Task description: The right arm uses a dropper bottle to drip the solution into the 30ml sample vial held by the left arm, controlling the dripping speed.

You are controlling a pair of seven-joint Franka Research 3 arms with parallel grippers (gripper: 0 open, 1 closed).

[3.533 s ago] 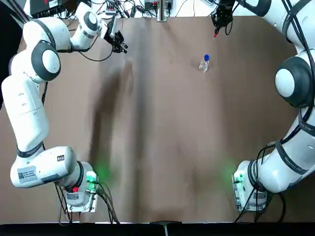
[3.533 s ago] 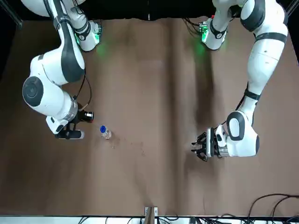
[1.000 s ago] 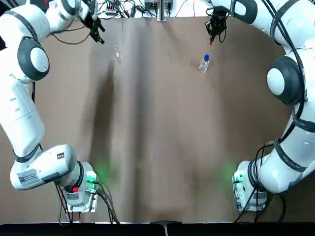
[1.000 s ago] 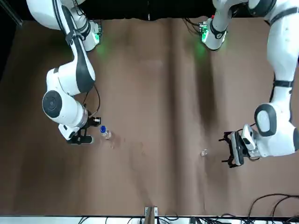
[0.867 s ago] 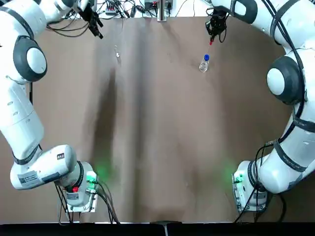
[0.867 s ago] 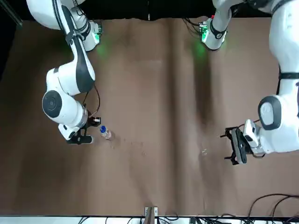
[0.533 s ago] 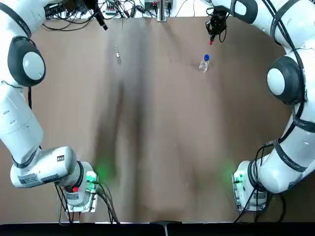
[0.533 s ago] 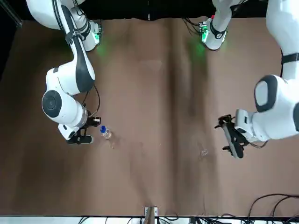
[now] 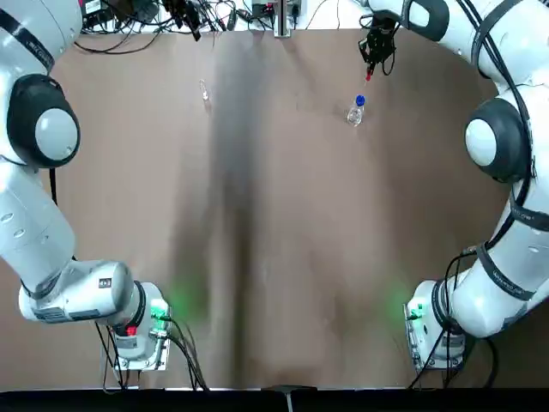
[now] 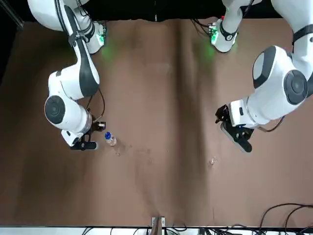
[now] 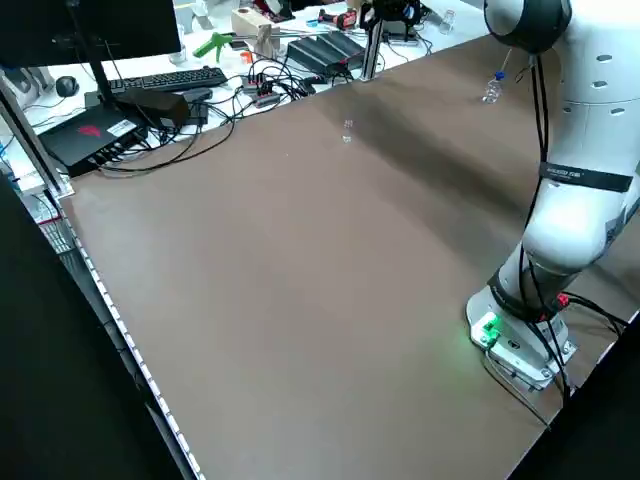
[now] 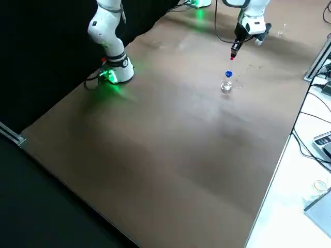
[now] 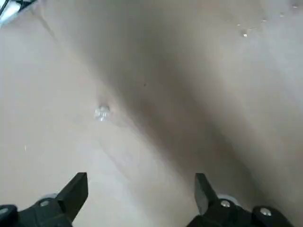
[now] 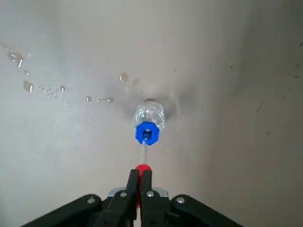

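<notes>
The dropper bottle [image 9: 356, 112] stands on the brown table [image 9: 283, 223] at the far right, its blue collar [image 14: 146, 133] open at the top. My right gripper [image 14: 140, 182] hangs over it, shut on the red dropper top [image 14: 142, 169], whose glass tube points down at the collar. The same gripper [image 12: 243, 37] and bottle [image 12: 226, 85] show in the right side view. The 30ml sample vial [image 9: 204, 90] stands alone on the table at the far left. My left gripper [image 13: 139, 201] is open and empty, raised well above the vial [image 13: 102, 113]. It [image 10: 241, 142] is off to the vial's [image 10: 213, 160] side.
Small drops of liquid [image 14: 57, 90] lie on the cloth beside the bottle. Cables and boxes [image 9: 249, 12] crowd the far edge of the table. A keyboard [image 11: 160, 80] and more gear sit on a desk past that edge.
My left gripper has left the vial on the table and swung up and away toward the far edge. The right gripper has moved in closer over the bottle with the dropper top.
</notes>
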